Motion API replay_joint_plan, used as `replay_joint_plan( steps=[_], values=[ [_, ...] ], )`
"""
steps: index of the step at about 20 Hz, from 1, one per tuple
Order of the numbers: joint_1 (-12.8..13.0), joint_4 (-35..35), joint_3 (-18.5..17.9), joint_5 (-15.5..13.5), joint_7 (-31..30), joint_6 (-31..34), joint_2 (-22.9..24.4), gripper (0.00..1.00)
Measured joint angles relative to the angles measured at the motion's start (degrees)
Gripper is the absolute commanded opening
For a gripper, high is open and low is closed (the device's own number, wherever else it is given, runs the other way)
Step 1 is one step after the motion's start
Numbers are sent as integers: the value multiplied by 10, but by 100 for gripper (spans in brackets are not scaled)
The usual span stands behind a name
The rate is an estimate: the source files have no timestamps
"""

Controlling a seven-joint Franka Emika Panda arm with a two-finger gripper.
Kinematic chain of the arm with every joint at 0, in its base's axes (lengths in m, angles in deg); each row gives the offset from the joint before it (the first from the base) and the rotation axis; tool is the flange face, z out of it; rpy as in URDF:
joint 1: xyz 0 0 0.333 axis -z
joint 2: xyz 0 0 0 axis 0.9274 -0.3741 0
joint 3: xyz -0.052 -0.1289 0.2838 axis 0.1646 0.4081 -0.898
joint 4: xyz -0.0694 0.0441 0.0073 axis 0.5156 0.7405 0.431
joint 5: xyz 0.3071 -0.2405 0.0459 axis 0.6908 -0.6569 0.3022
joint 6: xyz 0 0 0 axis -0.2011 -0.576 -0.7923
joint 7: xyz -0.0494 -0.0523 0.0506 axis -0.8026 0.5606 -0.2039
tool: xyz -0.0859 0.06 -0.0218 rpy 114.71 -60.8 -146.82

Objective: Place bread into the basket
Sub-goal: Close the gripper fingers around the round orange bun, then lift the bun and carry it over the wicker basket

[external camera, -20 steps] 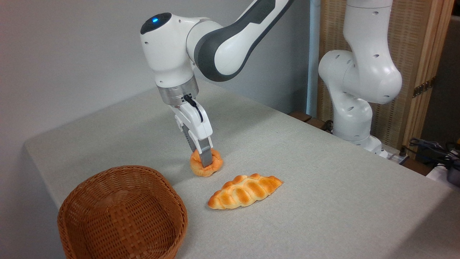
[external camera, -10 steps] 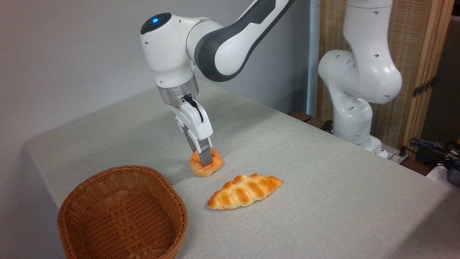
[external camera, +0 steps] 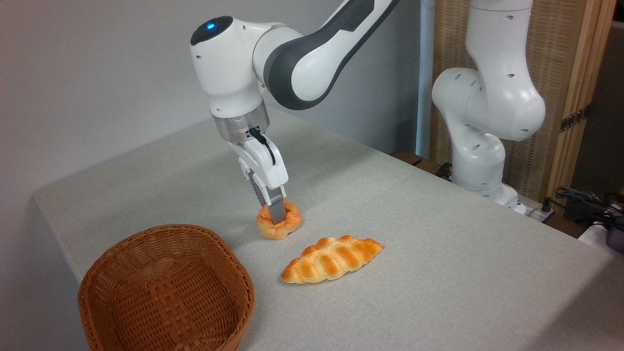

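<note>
Claw (external camera: pixel 276 214) pointing down from the white arm (external camera: pixel 292 58), fingers pinching the bun (external camera: pixel 280 225) through its middle. Near finger (external camera: pixel 277 210) a grey strip pressed into the swirled top; far finger mostly hidden behind it. Bun golden-orange, round, knotted, sitting low over the counter (external camera: pixel 438 243), a small shadow beneath; cannot tell whether the underside touches the cloth or hangs just clear of it.

Basket (external camera: pixel 165 292) at about 8 o'clock from the bun, near but apart, at the front corner of the counter. Round, brown, woven, low-sided, open upward, nothing visible inside. Part of its lower edge cut off by the frame.

Braided loaf (external camera: pixel 331 259) at about 4 o'clock from the bun, just beside it, not touching. Long, leaf-shaped, lying flat, tips pointing toward 2 and 8 o'clock. To the right of the basket, a strip of bare cloth between them.

Counter covered in pale grey fabric, running from the front corner back toward 1 o'clock. Grey wall (external camera: pixel 97 73) behind at 11 o'clock.

Arm's base (external camera: pixel 482 146) standing off the far right edge of the counter, at about 2 o'clock from the bun. Blue light (external camera: pixel 210 26) glowing on the wrist housing above the claw. Woven screen (external camera: pixel 560 73) with a wooden frame behind the base; dark cables (external camera: pixel 585 200) at the far right edge.
</note>
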Motion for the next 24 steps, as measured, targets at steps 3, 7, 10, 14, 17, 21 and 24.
replay_joint_plan(
  steps=[3, 7, 10, 14, 17, 21, 24],
  values=[
    [0, 17, -1, 0, 0, 8, 1, 23],
    [0, 46, -2, 3, 0, 20, 2, 23],
    [-1, 67, -3, 34, 0, 39, 2, 23],
    [-2, 130, -5, 73, 0, 76, -9, 23],
    [-3, 188, -17, 76, 0, 97, -36, 23],
    [-21, 285, -23, 76, 0, 102, -99, 23],
    [-31, 342, -23, 76, 0, 102, -144, 23]
  ],
)
